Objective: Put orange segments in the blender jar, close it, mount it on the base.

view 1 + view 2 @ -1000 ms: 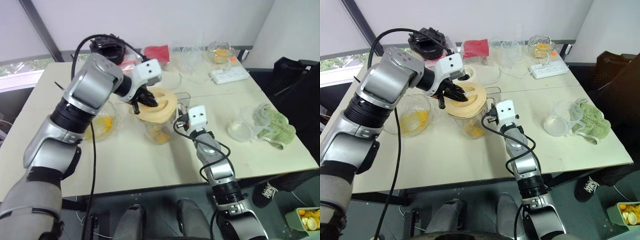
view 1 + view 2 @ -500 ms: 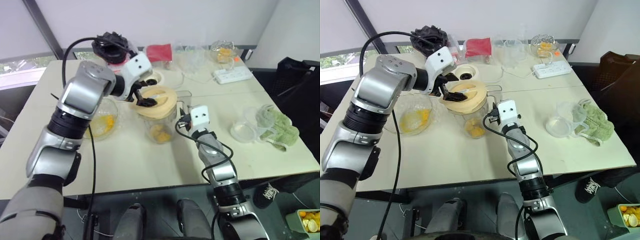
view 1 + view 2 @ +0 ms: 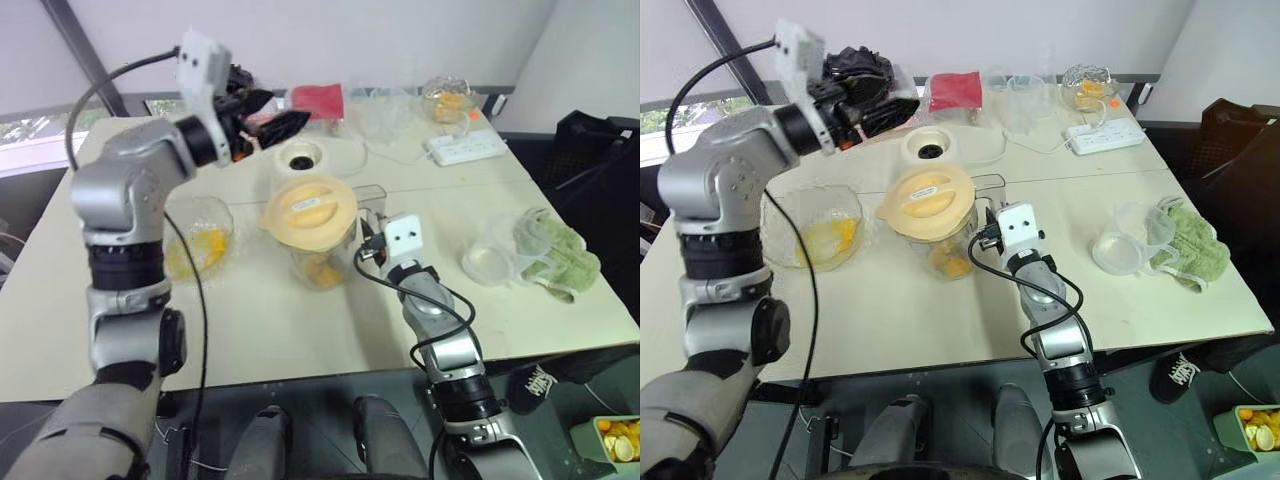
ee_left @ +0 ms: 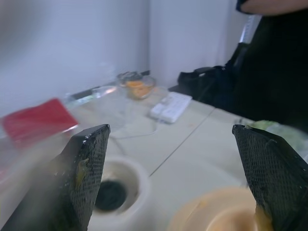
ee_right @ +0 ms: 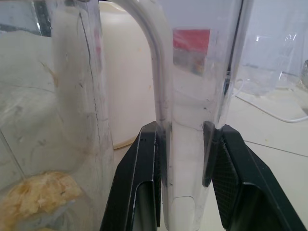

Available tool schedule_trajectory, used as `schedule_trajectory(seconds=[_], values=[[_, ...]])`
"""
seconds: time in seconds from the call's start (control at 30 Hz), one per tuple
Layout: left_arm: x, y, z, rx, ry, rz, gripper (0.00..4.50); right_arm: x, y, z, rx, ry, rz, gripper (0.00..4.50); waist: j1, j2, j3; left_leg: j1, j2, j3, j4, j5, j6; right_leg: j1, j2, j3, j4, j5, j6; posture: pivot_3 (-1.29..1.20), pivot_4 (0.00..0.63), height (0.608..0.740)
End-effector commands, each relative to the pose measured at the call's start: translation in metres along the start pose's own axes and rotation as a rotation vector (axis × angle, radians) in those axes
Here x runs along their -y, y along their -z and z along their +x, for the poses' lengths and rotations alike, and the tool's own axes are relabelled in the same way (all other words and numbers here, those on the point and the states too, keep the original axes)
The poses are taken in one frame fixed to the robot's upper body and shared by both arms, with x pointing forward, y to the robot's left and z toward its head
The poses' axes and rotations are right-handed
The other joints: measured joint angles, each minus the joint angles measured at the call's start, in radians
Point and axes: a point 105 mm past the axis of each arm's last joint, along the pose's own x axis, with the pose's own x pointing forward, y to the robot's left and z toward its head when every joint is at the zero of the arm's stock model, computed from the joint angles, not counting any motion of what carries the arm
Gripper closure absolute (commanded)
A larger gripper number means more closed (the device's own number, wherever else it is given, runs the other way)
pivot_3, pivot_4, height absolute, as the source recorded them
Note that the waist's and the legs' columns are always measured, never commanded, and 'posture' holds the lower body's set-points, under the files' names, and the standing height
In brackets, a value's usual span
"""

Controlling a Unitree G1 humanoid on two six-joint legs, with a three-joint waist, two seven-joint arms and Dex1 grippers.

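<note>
Left gripper (image 3: 268, 127) now lifting away, fingers wide and empty, lid (image 3: 309, 212) left sitting on the blender jar (image 3: 322, 262) mid-table, right gripper (image 5: 185, 144) still pinching the jar's handle (image 5: 190, 96).

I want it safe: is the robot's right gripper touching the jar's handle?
Touching. The right wrist view shows the right gripper with both fingers pressed against the blender jar handle.
</note>
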Motion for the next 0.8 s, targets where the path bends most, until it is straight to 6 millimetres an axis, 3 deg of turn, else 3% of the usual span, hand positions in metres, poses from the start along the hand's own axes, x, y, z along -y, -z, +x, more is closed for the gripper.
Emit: schedule_trajectory(seconds=[0.03, 0.17, 0.27, 0.37, 0.5, 0.63, 0.8], values=[[-0.011, 0.010, -0.037, 0.034, -0.110, 0.176, 0.29, 0.015, -0.024, -0.007, 0.073, 0.046, 0.056, 3.68, 0.002, 0.000, 0.000, 0.000, 0.000, 0.001, -0.001, 0.000, 0.000, 0.000, 0.000, 0.001, 0.000, 0.000, 0.000, 0.00, 0.150, 0.740], [-0.010, 0.045, -0.072, -0.011, -0.220, 0.205, 0.29, 0.031, -0.043, -0.013, 0.098, 0.090, 0.107, 3.68, 0.009, -0.001, 0.001, -0.002, 0.000, 0.002, -0.005, 0.003, -0.005, -0.005, -0.001, 0.003, -0.001, 0.000, 0.000, 0.00, 0.150, 0.740], [0.000, 0.065, -0.083, -0.035, -0.273, 0.182, 0.29, 0.049, -0.054, -0.020, 0.100, 0.122, 0.118, 3.68, 0.020, -0.001, 0.001, -0.007, -0.001, 0.002, -0.004, 0.004, -0.006, -0.008, -0.001, 0.003, -0.001, 0.000, -0.001, 0.00, 0.150, 0.740], [0.014, 0.087, -0.093, -0.053, -0.301, 0.130, 0.29, 0.062, -0.092, -0.018, 0.140, 0.151, 0.126, 3.68, 0.030, -0.001, 0.001, -0.008, -0.001, 0.002, -0.004, 0.004, -0.006, -0.008, -0.001, 0.003, -0.003, 0.001, -0.001, 0.00, 0.150, 0.740], [0.043, 0.103, -0.083, -0.046, -0.266, 0.101, 0.29, 0.083, -0.144, -0.004, 0.181, 0.157, 0.059, 3.68, 0.031, 0.000, 0.002, -0.008, -0.001, 0.003, -0.004, 0.004, -0.007, -0.009, -0.001, 0.003, -0.003, 0.001, -0.002, 0.00, 0.150, 0.740], [0.055, 0.111, -0.080, -0.038, -0.269, 0.094, 0.29, 0.090, -0.190, 0.023, 0.215, 0.136, 0.010, 3.68, 0.026, 0.000, 0.002, -0.008, 0.000, 0.002, -0.004, 0.004, -0.007, -0.009, -0.001, 0.001, -0.003, 0.001, -0.002, 0.00, 0.150, 0.740], [0.061, 0.116, -0.084, -0.031, -0.302, 0.111, 0.29, 0.086, -0.216, 0.058, 0.222, 0.116, 0.025, 3.68, 0.023, 0.000, 0.001, -0.008, 0.000, 0.003, -0.007, 0.004, -0.007, -0.009, -0.001, 0.001, -0.006, 0.001, -0.003, 0.00, 0.150, 0.740]])
